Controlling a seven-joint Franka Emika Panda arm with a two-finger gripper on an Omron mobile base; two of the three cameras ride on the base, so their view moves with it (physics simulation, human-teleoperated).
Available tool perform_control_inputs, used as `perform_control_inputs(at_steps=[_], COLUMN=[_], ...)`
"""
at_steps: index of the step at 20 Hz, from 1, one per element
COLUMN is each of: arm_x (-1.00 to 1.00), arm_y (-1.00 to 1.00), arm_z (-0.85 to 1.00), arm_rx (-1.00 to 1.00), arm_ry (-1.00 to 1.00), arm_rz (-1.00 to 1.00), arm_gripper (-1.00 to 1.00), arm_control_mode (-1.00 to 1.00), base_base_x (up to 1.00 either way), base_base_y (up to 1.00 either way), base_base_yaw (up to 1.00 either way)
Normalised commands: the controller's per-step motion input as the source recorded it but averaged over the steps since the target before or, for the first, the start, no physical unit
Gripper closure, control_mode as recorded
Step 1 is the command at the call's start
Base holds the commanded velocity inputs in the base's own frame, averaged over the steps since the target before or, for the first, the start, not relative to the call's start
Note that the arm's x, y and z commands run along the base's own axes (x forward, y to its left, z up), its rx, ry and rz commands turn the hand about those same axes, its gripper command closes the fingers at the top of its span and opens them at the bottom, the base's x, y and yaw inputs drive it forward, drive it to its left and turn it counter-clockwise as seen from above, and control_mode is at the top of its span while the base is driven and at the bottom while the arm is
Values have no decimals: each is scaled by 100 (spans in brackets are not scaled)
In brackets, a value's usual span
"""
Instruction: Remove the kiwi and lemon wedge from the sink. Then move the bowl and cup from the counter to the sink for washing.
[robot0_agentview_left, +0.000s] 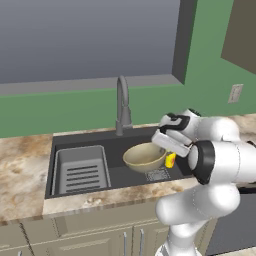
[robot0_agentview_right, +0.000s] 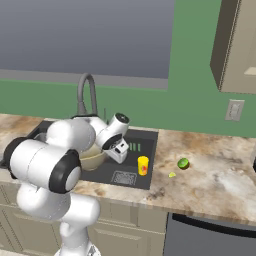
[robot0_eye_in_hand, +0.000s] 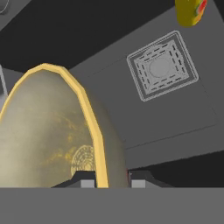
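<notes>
This was a home kitchen, rendered by computer. A dark grey sink (robot0_agentview_left: 85, 150) with a gooseneck faucet (robot0_agentview_left: 122, 102) sat in a marbled stone tabletop (robot0_agentview_right: 220, 165) over light tan cabinets (robot0_agentview_left: 75, 235). The wall (robot0_agentview_right: 195, 95) was green, with a power outlet (robot0_agentview_right: 234, 110) and an upper cabinet (robot0_agentview_right: 237, 45).

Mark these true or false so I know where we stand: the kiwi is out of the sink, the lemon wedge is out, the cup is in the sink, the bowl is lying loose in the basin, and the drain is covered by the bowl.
1. The kiwi lies on the counter. True.
2. The lemon wedge lies in the sink. False: it lies on the counter near the kiwi.
3. The cup stands upright in the sink. True.
4. The bowl lies loose in the basin. False: the gripper is shut on its rim.
5. The bowl covers the drain. False: the drain shows uncovered beside it.
</notes>
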Motion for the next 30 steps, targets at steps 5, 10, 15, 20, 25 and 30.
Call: perform_control_inputs(at_steps=[5, 10, 15, 20, 25, 30], arm_x=[18, 20, 21, 27, 30, 28], arm_y=[8, 12, 7, 7, 8, 10], arm_z=[-30, -33, -30, -27, -26, -29], arm_rx=[0, 0, 0, 0, 0, 0], arm_ry=[-6, -3, -1, 0, 0, 0], arm_rz=[4, 4, 4, 2, 3, 3], arm_gripper=[100, 100, 100, 100, 100, 100], arm_control_mode=[-100, -100, -100, -100, -100, -100], base_base_x=[0, 0, 0, 0, 0, 0], base_base_y=[0, 0, 0, 0, 0, 0], base_base_yaw=[0, 0, 0, 0, 0, 0])
